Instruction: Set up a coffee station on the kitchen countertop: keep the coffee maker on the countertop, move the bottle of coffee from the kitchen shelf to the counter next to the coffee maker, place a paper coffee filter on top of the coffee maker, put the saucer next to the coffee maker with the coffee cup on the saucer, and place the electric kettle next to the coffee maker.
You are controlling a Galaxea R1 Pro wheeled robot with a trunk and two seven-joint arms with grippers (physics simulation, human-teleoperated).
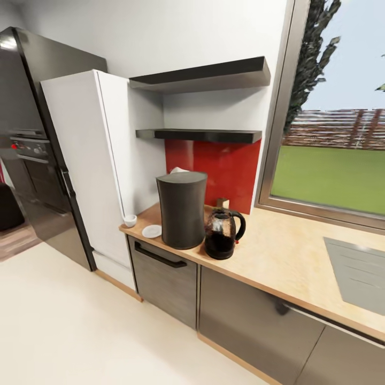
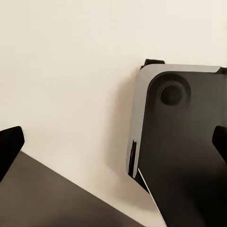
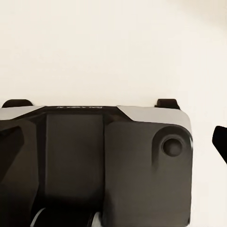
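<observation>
Here, wooden countertop (image 1: 289,256), red backsplash (image 1: 224,166), 2 dark shelves (image 1: 208,75), window (image 1: 337,155)

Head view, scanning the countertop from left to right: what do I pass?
Small white cup → saucer → coffee maker → electric kettle → sink drainboard at the far right.

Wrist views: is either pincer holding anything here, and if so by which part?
Nothing is held. The left pincer and the right pincer's fingertip show only the robot's base and pale floor between them, jaws spread wide.
</observation>
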